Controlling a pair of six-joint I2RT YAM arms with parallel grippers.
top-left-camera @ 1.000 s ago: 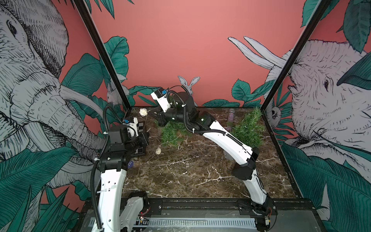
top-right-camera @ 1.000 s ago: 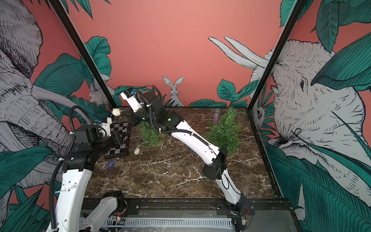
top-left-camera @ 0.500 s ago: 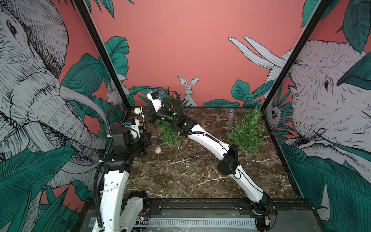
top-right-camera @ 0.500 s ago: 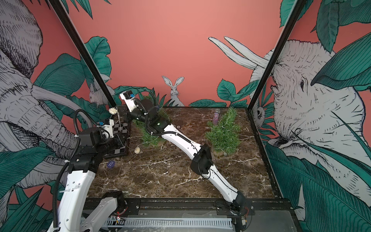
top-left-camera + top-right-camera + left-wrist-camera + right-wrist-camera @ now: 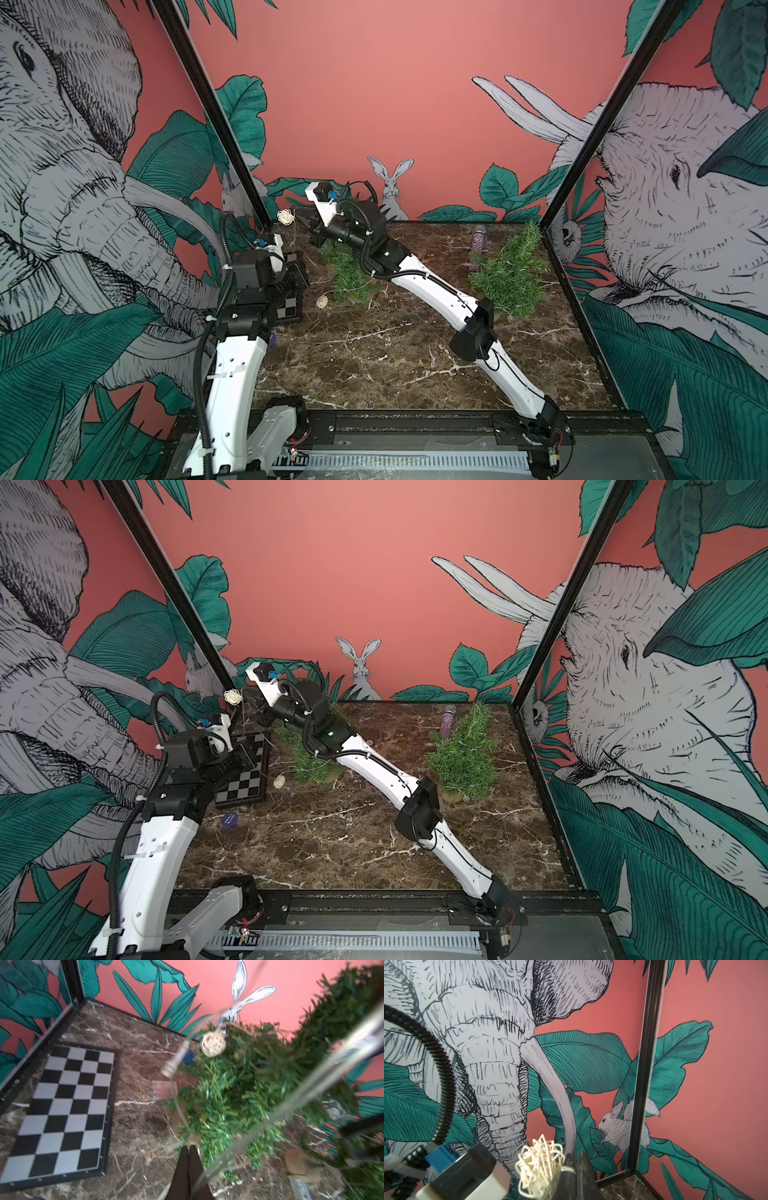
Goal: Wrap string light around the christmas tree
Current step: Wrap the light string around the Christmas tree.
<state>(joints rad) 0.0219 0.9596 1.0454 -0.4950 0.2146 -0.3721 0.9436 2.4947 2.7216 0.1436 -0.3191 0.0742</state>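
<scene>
Change over the last 1 s: the right arm has stretched a little further across the christmas tree (image 5: 349, 274) into the far-left corner, and its elbow has sunk low over the table (image 5: 374, 357). The right gripper (image 5: 574, 1164) is clenched on the wire of the string light (image 5: 232, 697). 1 woven ball (image 5: 539, 1164) sits just beside its jaws, carried up off the table and further from the tree than before.

The left gripper (image 5: 188, 1165) has its fingers pressed together above the chessboard (image 5: 245, 779). A thin clear strand curves up to its tips, so it is probably pinching the wire. The left wrist view is too blurred to confirm.

Tree: upright, toward the back left, just beside the chessboard. A 2nd ball (image 5: 321, 301) hangs above the marble between board and tree base. A 3rd (image 5: 213, 1043) hangs against the branches.

Reading: slack has been drawn out to the side, which I judge sets up the next pass round the tree. Wrapping is under way; finished turns cannot be counted
</scene>
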